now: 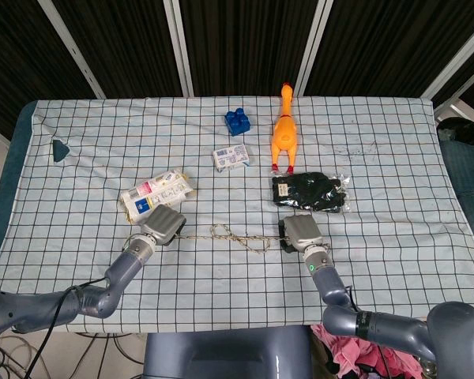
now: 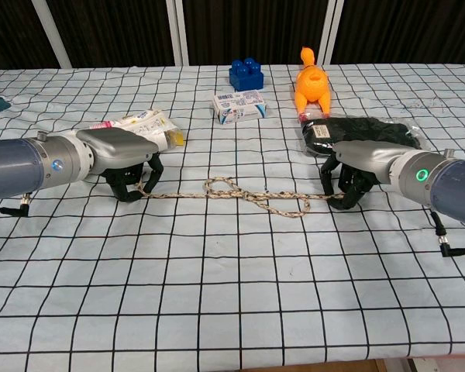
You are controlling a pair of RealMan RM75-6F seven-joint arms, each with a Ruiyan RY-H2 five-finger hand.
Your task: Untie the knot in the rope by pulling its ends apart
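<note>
Bimanual rope task on a checked tablecloth (image 1: 395, 260). The rope (image 2: 240, 194) lies near the table's front centre, stretched between both hands, its knot (image 2: 226, 187) two loose loops around midspan. The left hand (image 2: 128, 159) grasps the left rope end with curled fingers; the right hand (image 2: 349, 172) grasps the right end. Behind lie a snack packet (image 1: 156, 192), blue block (image 1: 237, 122), small box (image 1: 231, 157), rubber chicken (image 1: 284, 126) and black bag (image 1: 312, 192)

Rope (image 2: 248, 194) lies on table (image 1: 395, 237) between left robot hand (image 2: 128, 167) and right robot hand (image 2: 349, 174)
</note>
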